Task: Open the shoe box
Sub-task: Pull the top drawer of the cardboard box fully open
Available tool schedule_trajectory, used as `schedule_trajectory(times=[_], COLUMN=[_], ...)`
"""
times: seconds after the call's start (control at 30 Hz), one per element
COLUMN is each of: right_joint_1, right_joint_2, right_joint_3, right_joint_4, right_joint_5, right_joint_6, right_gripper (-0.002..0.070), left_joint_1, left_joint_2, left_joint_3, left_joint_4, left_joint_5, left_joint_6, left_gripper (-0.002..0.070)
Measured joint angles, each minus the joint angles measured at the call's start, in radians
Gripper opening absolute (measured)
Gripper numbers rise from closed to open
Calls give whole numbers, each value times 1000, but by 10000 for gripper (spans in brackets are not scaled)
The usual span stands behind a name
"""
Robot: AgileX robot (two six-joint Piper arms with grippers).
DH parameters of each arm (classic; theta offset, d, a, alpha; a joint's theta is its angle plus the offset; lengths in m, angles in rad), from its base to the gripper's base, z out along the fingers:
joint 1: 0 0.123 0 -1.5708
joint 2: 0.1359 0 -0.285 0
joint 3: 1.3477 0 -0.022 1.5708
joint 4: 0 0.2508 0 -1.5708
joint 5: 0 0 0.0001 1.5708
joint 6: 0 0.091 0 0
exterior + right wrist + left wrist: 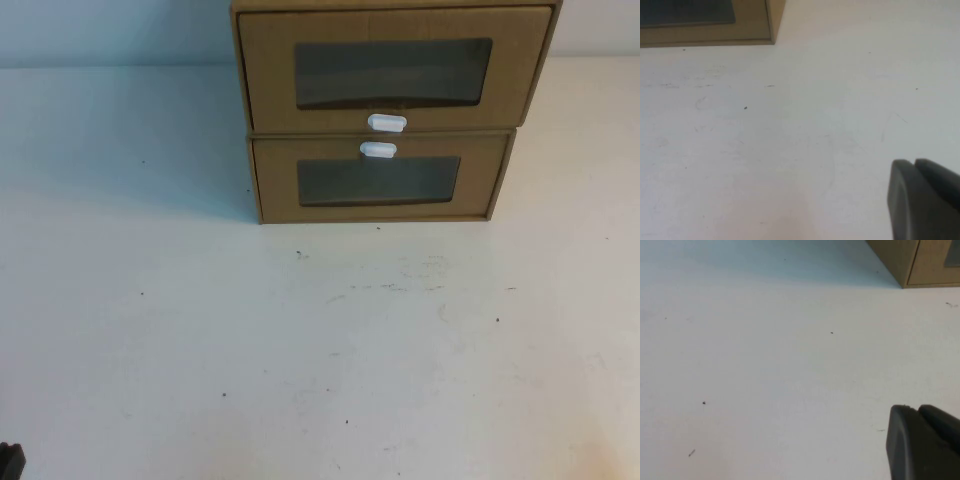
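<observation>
Two brown cardboard shoe boxes are stacked at the table's far edge, both closed. The upper box (395,65) has a dark window and a white handle (386,123) at its lower edge. The lower box (380,178) has its white handle (378,150) at its upper edge. A corner of the lower box (912,262) appears in the left wrist view and another corner of the lower box (710,22) in the right wrist view. My left gripper (917,409) hovers over bare table far from the boxes, shut and holding nothing. My right gripper (914,162) is likewise shut and holding nothing, well short of the boxes.
The white table (320,350) stretches wide in front of the boxes, marked with small specks and scuffs. A black part of the left arm (9,462) shows at the near left corner.
</observation>
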Motion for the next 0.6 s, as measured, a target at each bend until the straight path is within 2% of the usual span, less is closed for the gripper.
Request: schedule_trajectory(times=[0.6], right_joint_1=[0], right_joint_2=[0], right_joint_3=[0], right_joint_4=[2], right_joint_5=[-53], right_joint_6=[0], right_gripper=[-14], left_joint_1=[0], left_joint_2=[0], left_joint_3=[0], left_joint_4=[0], left_joint_5=[-32], left_joint_6=[0], left_gripper=[-6])
